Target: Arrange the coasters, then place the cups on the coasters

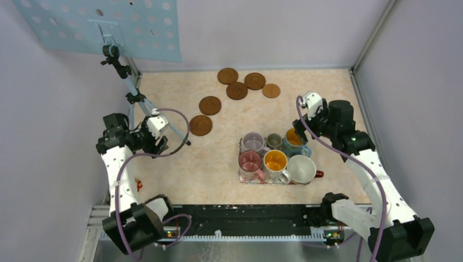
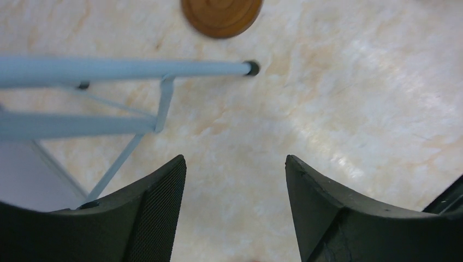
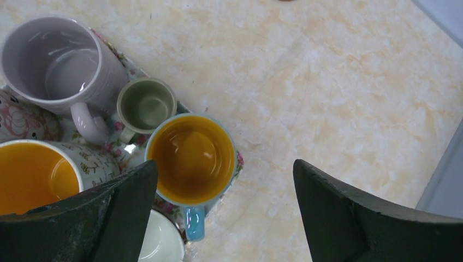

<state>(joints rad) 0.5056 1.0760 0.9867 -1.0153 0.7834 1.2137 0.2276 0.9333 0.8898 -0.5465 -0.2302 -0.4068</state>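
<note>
Several round brown coasters (image 1: 237,90) lie loose on the far half of the table; the nearest one (image 1: 200,125) shows at the top of the left wrist view (image 2: 221,16). My left gripper (image 1: 164,144) (image 2: 235,164) hovers just short of it, open, with only bare tabletop between its fingers. The cups stand together on a floral tray (image 1: 240,177): lavender (image 3: 54,60), small grey-green (image 3: 146,103), light blue with orange inside (image 3: 191,158), white with orange inside (image 3: 33,174), pink (image 1: 250,161) and wide white (image 1: 301,168). My right gripper (image 1: 299,126) (image 3: 225,169) hangs open above the light blue cup's right side, holding nothing.
A light-blue tripod (image 1: 136,98) stands at the left; one leg's foot (image 2: 251,67) rests between my left gripper and the nearest coaster. A perforated blue board (image 1: 98,24) hangs at the back left. Enclosure walls close in the table on three sides.
</note>
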